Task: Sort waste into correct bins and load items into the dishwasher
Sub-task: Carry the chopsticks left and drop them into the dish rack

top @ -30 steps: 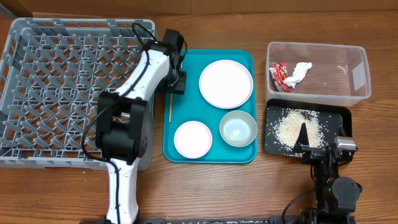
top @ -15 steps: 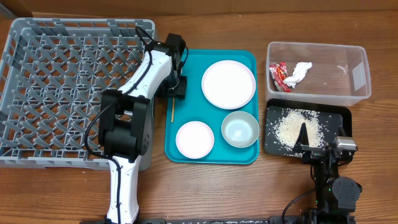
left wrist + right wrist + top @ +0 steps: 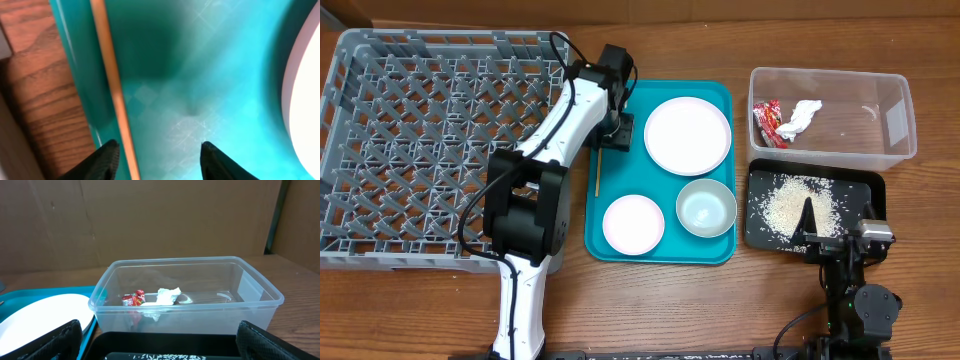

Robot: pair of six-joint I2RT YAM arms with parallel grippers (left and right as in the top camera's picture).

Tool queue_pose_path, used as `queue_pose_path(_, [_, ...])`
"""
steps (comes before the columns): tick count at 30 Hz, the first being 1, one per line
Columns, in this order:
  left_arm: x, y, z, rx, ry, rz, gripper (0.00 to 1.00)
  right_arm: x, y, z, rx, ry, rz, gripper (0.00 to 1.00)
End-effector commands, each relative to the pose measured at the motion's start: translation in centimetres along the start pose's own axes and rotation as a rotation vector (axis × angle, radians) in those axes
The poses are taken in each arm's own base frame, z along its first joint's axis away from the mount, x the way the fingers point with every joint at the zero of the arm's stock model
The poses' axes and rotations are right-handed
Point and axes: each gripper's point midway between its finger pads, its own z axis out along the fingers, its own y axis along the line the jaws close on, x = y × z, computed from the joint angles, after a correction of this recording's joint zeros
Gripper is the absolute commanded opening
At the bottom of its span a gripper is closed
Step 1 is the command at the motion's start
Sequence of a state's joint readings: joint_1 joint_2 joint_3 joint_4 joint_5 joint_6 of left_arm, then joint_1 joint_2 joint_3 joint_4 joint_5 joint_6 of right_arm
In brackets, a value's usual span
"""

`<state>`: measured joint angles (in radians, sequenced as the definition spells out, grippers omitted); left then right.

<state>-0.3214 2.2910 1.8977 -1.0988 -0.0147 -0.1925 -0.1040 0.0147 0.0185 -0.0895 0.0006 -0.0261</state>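
Note:
My left gripper (image 3: 614,134) is open, low over the teal tray's (image 3: 720,245) back left corner. In the left wrist view its fingers (image 3: 160,160) straddle one wooden chopstick (image 3: 112,85) that lies along the tray's left wall (image 3: 596,172). The white plate (image 3: 687,135), white bowl (image 3: 633,222) and grey bowl (image 3: 705,207) sit in the tray. The red wrapper (image 3: 767,122) and napkin (image 3: 801,116) lie in the clear tub (image 3: 890,120). Rice (image 3: 790,205) lies in the black tray (image 3: 870,190). My right gripper (image 3: 160,347) is open and empty at the black tray's front edge.
The grey dish rack (image 3: 430,140) fills the left side, right beside the teal tray. The left arm lies across the rack's right edge. The clear tub stands behind the black tray at the right; bare wooden table runs along the front.
My left gripper has moved a little to the right and back over the teal tray's corner. The tray shifted slightly right. The right arm has not moved.

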Motion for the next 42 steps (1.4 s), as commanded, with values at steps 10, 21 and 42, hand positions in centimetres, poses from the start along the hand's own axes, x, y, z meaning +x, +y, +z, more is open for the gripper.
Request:
queue_pose_path(10, [1.5,0.0,2.7,-0.012,0.073,-0.043,0.49,0.1,-0.1,0.0,0.004,-0.009,-0.001,1.00])
queue_pose_path(21, [2.8,-0.3,3.9,-0.005,0.109,-0.067,0.50,0.1,-0.1,0.0,0.004,-0.009,-0.001,1.00])
queue_pose_path(42, [0.7,8.5,-17.0,-0.257,-0.155,-0.167,0.04,0.1,-0.1,0.0,0.004,-0.009,-0.001,1.00])
